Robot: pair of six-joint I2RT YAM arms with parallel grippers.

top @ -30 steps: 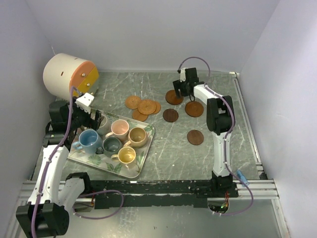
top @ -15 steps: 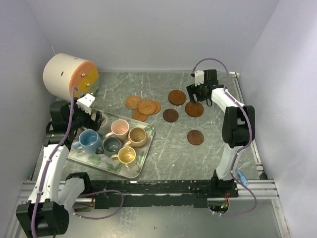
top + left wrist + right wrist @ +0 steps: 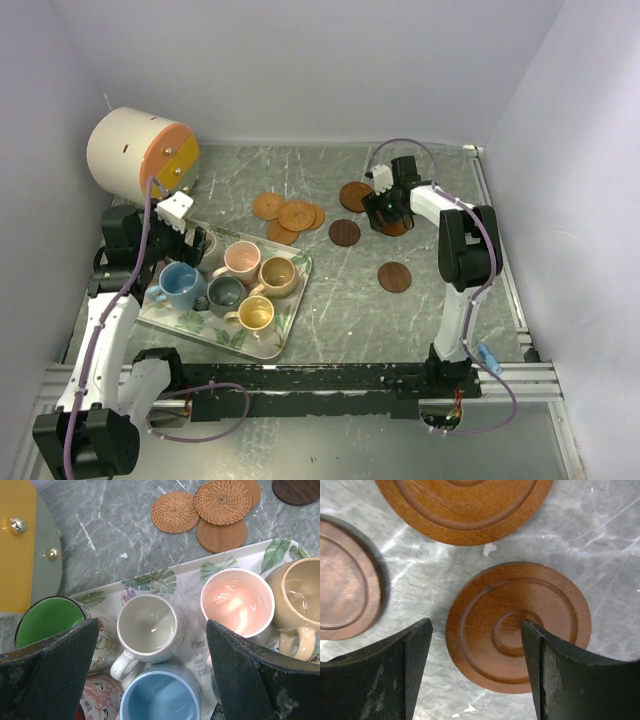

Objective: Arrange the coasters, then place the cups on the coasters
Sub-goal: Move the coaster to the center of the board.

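Several brown wooden coasters lie at the back right: one (image 3: 353, 195), one (image 3: 344, 232), one (image 3: 394, 276). My right gripper (image 3: 385, 212) hovers low over another coaster (image 3: 517, 625). It is open (image 3: 476, 630), one finger above the disc's centre, the other over bare table to its left. Woven coasters (image 3: 297, 215) overlap in a cluster at mid-table. Cups stand on the tray: cream cup (image 3: 150, 627), pink cup (image 3: 237, 602), blue cup (image 3: 160, 695), tan cup (image 3: 297, 595), green cup (image 3: 47, 622), grey cup (image 3: 226, 292), yellow cup (image 3: 256, 314). My left gripper (image 3: 152, 630) is wide open above the cream cup.
The leaf-print tray (image 3: 268, 345) sits at the front left. A big white-and-orange cylinder (image 3: 140, 150) lies behind it, its yellow panel with knobs (image 3: 17, 545) close to my left gripper. Walls close in at the left, back and right.
My right gripper swung from the back coaster out to the right, then came back down over the coaster beside it. The left arm and the cups have not moved.
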